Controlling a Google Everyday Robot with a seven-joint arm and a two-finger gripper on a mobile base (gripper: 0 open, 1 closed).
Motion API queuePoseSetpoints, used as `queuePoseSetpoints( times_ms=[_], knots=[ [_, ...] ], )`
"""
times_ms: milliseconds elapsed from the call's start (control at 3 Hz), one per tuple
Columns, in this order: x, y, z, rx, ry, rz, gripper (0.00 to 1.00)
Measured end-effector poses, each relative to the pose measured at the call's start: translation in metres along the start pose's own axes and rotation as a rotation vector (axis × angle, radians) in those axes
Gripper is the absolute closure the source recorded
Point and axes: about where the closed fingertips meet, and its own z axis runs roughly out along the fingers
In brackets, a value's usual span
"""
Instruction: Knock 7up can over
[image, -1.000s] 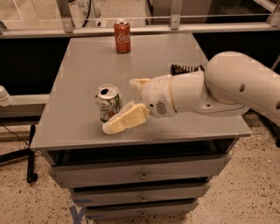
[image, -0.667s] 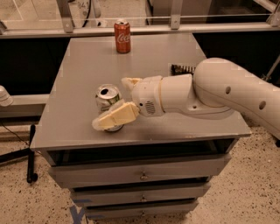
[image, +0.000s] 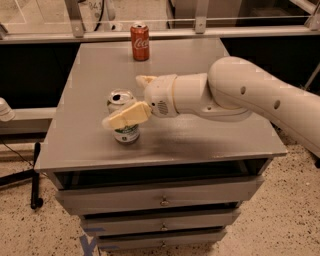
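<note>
A: Which step is in hand?

B: I'd say the toppling push itself. The small silver aluminium 7up can with the green band (image: 126, 133) stands upright at the near left of the grey tabletop (image: 210, 135). The cream two-finger pincer (image: 122, 100) is right on it, coming in from the right on the bulky white arm (image: 240, 95)

A: Is the pincer pinching the can?

B: No, it is spread. The near finger (image: 127, 115) lies across the front of the can and seems to touch it. The far finger points away behind and to the right of the can's top

A: So what does the next move call for?

B: My guess is a sweep toward the far side, with contact kept high on the can so that it tips rather than slides. It should also be gentle, because the can is light and not far from the left edge

A: And the counts?

B: One 7up can and one red cylindrical Coca-Cola can (image: 140, 41), which is upright at the far edge, well apart from the 7up can. One arm, one pincer with two fingers, and three grey drawer fronts (image: 160, 196) below the tabletop
</note>
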Motion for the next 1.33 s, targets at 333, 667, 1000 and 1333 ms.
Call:
queuePoseSetpoints(
  times_ms=[333,667,1000,1333],
  knots=[
    [-0.015,-0.039,-0.004,0.055,0.006,-0.026,0.00],
    [-0.048,-0.085,-0.015,0.141,-0.004,-0.042,0.00],
    [-0.065,-0.113,-0.025,0.195,-0.004,-0.045,0.00],
    [-0.059,-0.121,-0.041,0.211,0.011,-0.052,0.00]
  ],
)
